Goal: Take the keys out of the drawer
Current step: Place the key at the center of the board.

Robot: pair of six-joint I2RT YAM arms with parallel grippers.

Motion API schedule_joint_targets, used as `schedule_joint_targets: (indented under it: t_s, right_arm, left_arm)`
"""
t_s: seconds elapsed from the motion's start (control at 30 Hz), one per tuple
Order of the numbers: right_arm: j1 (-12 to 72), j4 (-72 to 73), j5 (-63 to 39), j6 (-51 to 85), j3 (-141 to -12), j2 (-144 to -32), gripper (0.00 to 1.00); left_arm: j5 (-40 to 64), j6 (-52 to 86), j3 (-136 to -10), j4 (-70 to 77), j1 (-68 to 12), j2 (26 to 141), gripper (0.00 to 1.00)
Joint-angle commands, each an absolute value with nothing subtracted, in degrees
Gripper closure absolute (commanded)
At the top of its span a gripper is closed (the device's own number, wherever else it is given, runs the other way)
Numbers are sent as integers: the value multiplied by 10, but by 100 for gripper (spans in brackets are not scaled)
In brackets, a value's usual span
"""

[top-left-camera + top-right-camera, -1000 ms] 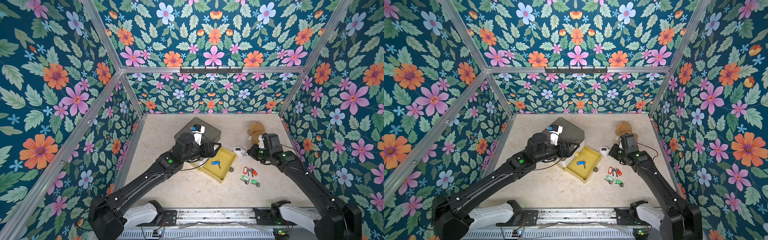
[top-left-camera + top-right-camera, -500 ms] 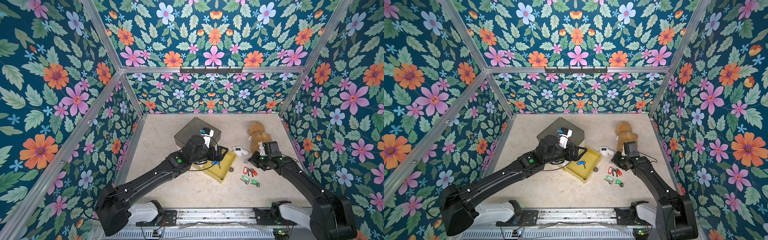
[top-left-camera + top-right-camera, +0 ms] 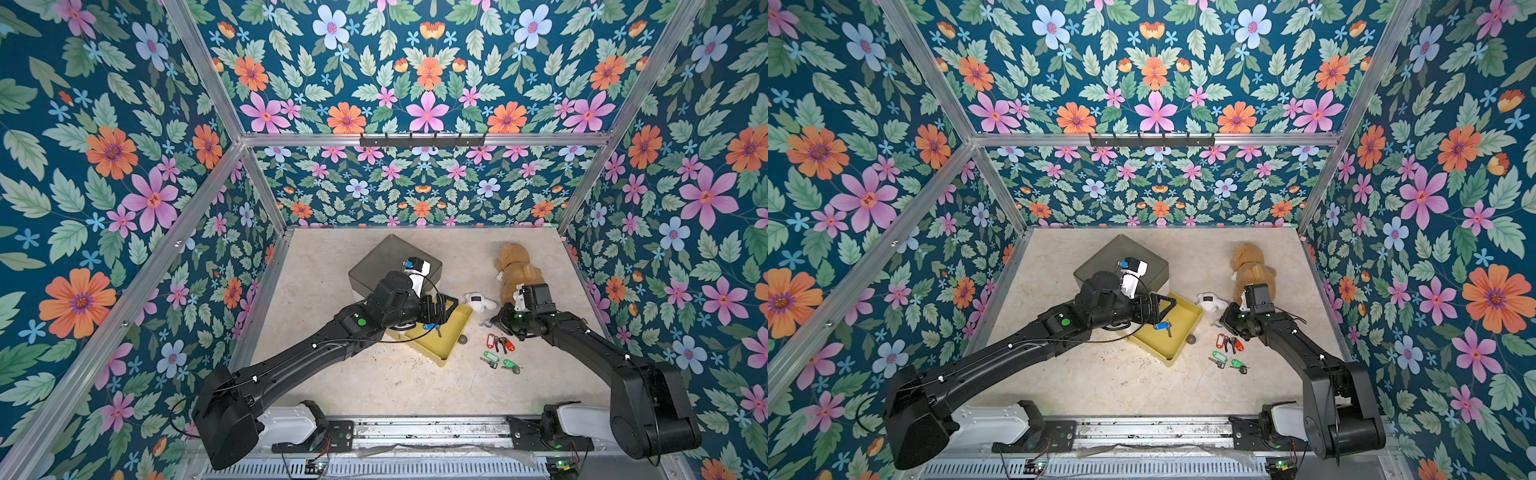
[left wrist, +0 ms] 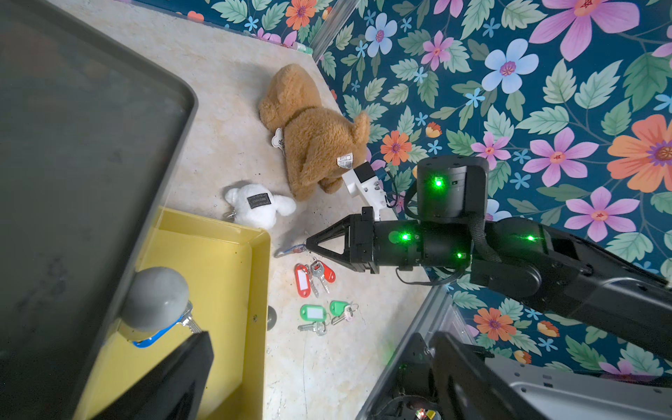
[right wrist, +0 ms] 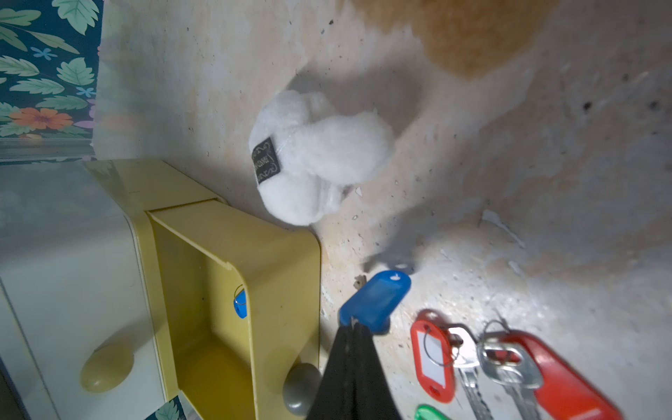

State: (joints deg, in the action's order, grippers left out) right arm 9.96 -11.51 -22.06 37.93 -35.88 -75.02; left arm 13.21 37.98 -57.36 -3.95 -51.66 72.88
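The yellow drawer [image 3: 451,351] stands pulled out of the grey cabinet [image 3: 390,259]. One blue-tagged key [image 3: 1162,325] lies inside it, half hidden behind a grey knob [image 4: 154,298] in the left wrist view. My left gripper [image 3: 1163,309] hangs open just over that key. Two red-tagged keys [image 3: 498,343] and two green-tagged keys [image 3: 498,360] lie on the table right of the drawer. My right gripper [image 5: 353,329] is shut on a second blue-tagged key [image 5: 374,302], low over the table between the drawer's corner and the red keys [image 5: 432,358].
A white plush [image 3: 478,300] lies just behind the drawer's right corner. A brown plush bear [image 3: 517,270] sits further back right, close to my right wrist. The drawer's grey knob [image 3: 462,340] points toward the loose keys. Flowered walls enclose the table.
My left arm swung right from above the cabinet to over the drawer. My right gripper came down and forward with the blue-tagged key, ending beside the red keys.
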Motion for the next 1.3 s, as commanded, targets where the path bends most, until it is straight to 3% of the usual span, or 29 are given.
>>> schedule_joint_targets:
  t_s: [0.0, 0.87, 1.13, 1.27]
  right_arm:
    - [90, -95, -230, 383, -355, -755, 100]
    - [23, -58, -258, 364, -324, -808, 100]
    - [18, -63, -259, 361, -323, -807, 89]
    - [17, -73, -257, 357, -325, -798, 77]
  left_arm:
    - [125, 375, -578, -34, -516, 732, 1]
    - [119, 375, -577, -37, -519, 737, 0]
    - [117, 375, -577, -37, -519, 736, 1]
    - [116, 376, -577, -37, -520, 737, 1]
